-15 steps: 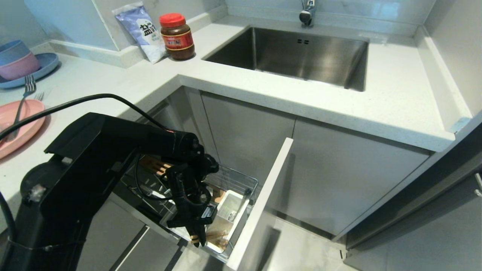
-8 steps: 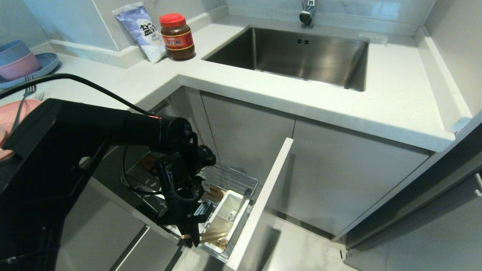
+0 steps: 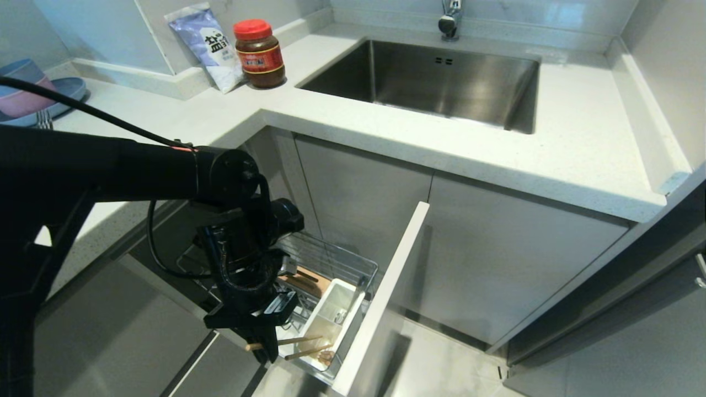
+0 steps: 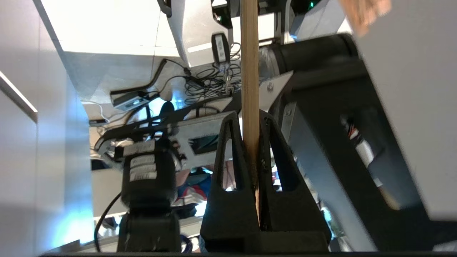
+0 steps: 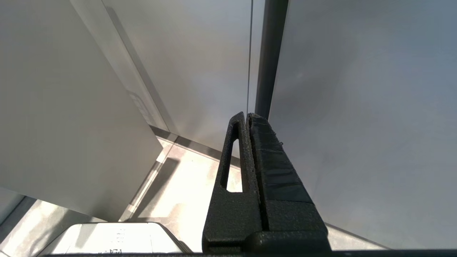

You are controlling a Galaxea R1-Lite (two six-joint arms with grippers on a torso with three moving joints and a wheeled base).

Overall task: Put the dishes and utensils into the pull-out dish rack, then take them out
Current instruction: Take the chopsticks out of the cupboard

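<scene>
Above the white utensil caddy [image 3: 333, 311] of the pull-out dish rack [image 3: 336, 264]: left gripper [image 3: 263, 346] clamped on a single light, stiff, slippery chopstick [image 3: 300, 346], pinched near one end, tip level; probably better gripped mid-length. Right gripper [image 5: 248, 119] closed, empty.

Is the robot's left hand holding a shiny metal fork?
No, the left hand is shut on one thin light-wood chopstick, beside the white rectangular utensil caddy.
</scene>
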